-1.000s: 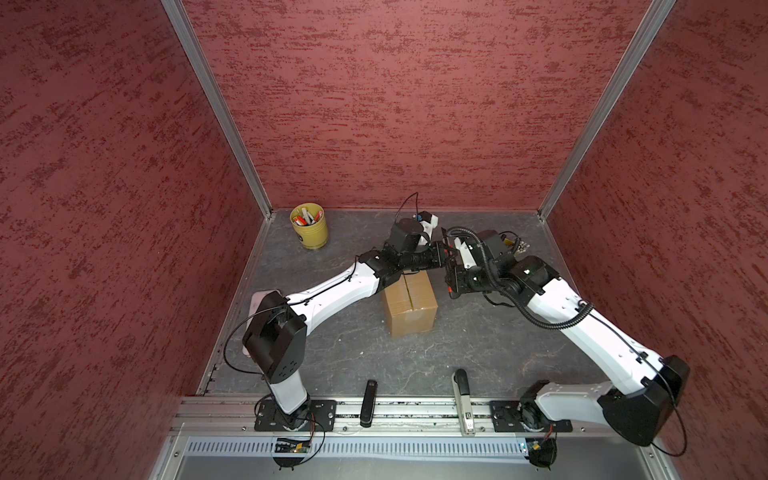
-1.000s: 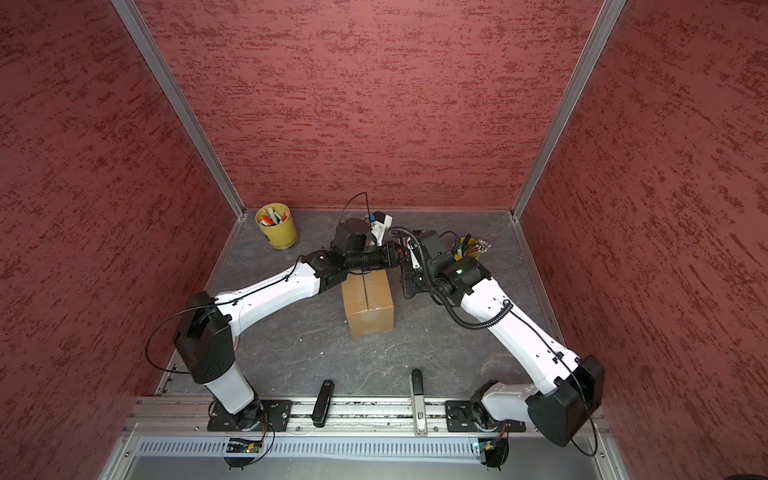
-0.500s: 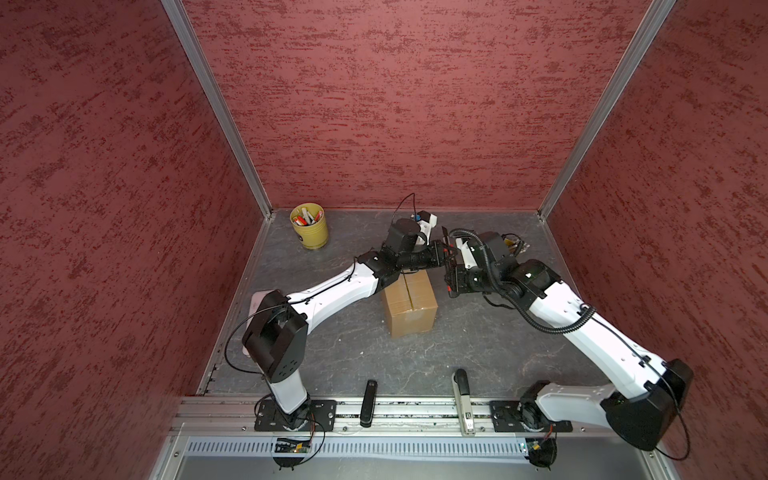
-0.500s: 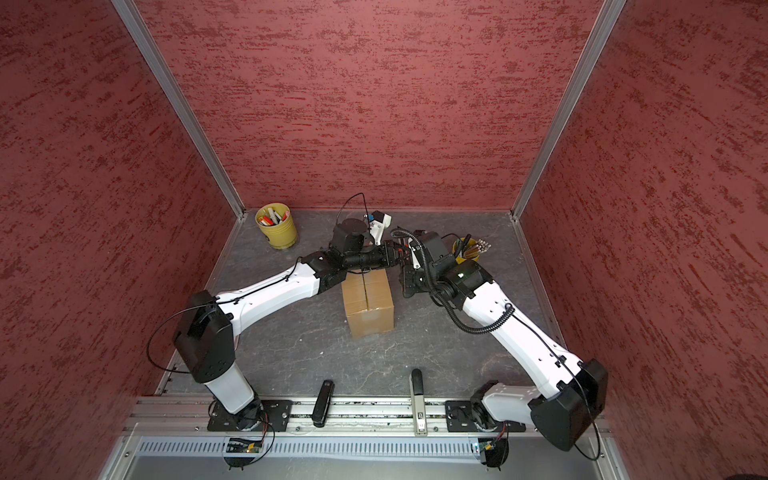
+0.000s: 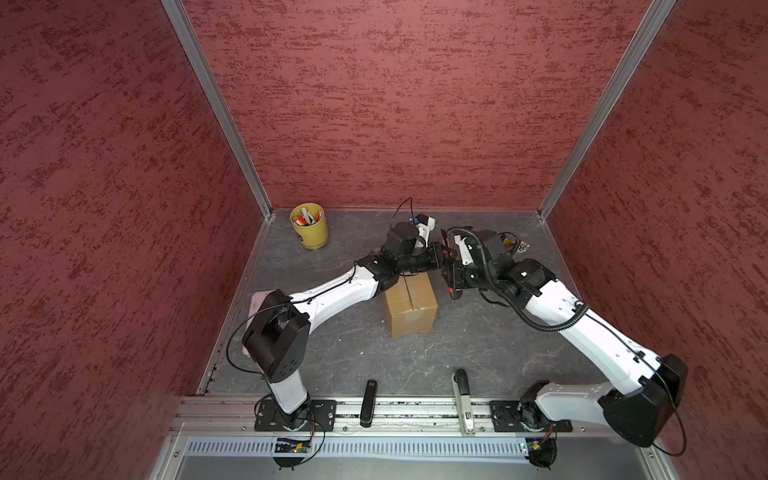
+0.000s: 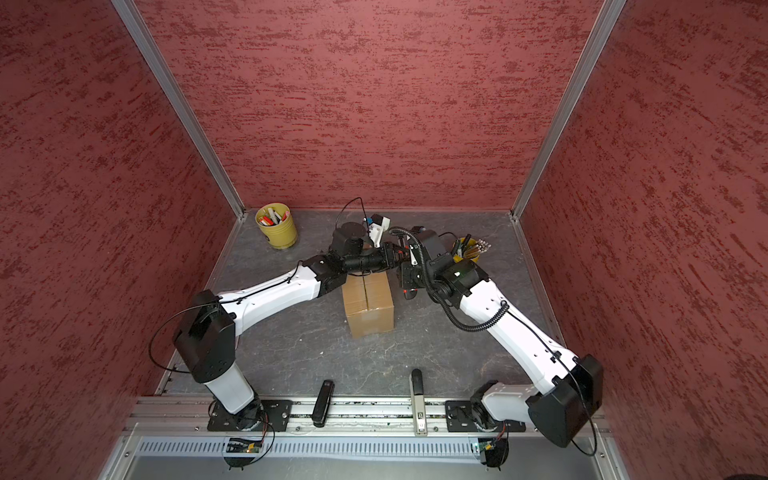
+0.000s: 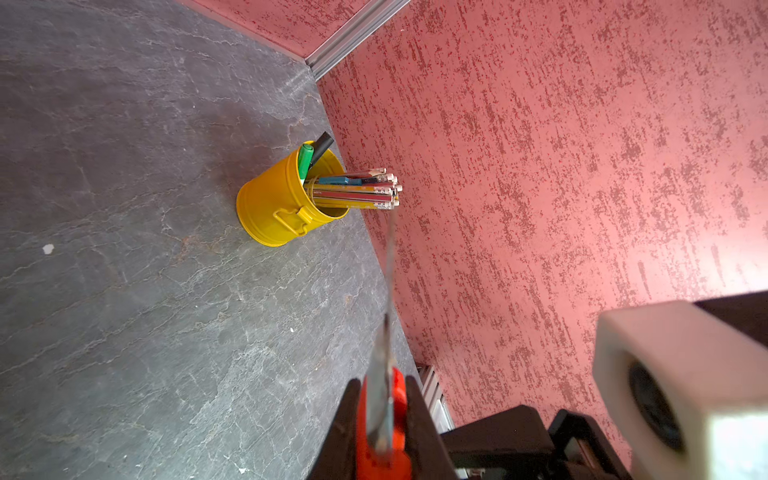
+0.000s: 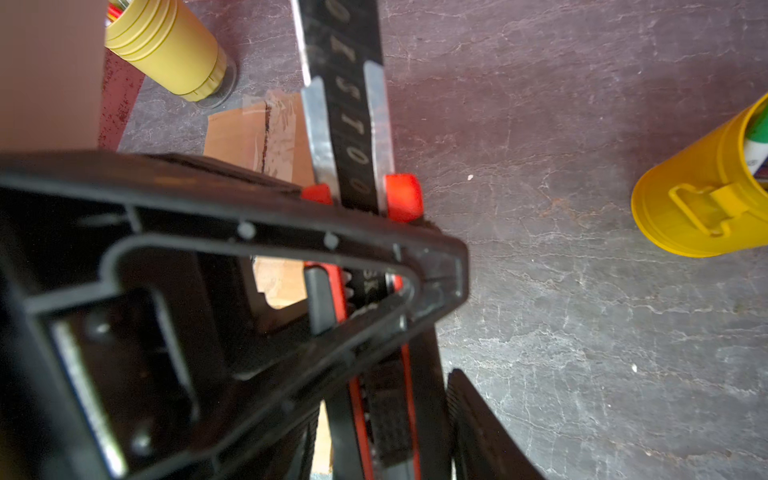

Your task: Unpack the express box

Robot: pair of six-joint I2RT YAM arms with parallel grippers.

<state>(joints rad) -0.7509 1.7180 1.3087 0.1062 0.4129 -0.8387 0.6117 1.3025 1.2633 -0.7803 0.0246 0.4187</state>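
The express box [image 5: 409,305] [image 6: 368,307] stands shut on the grey floor, and clear tape runs along its centre seam [image 8: 266,133]. Above its far end, my left gripper [image 5: 442,255] [image 7: 382,415] is shut on the front of a red and black utility knife [image 7: 384,432] [image 8: 357,137]. The knife's blade [image 7: 384,353] sticks out past the fingers. My right gripper [image 5: 451,276] [image 8: 386,399] straddles the knife's handle from the opposite side. It is open, with gaps showing between its fingers [image 8: 469,407] and the handle.
An olive-yellow cup of pens [image 5: 309,226] [image 8: 166,45] stands at the back left. A bright yellow bucket of pencils [image 6: 467,251] [image 7: 286,199] [image 8: 706,187] stands at the back right, close to the side wall. A black tool [image 5: 368,401] and a grey tool [image 5: 463,395] lie on the front rail.
The right gripper's jaws have spread away from the knife handle. Both arms have stayed almost in place over the box's far end, and the left grip is unchanged.
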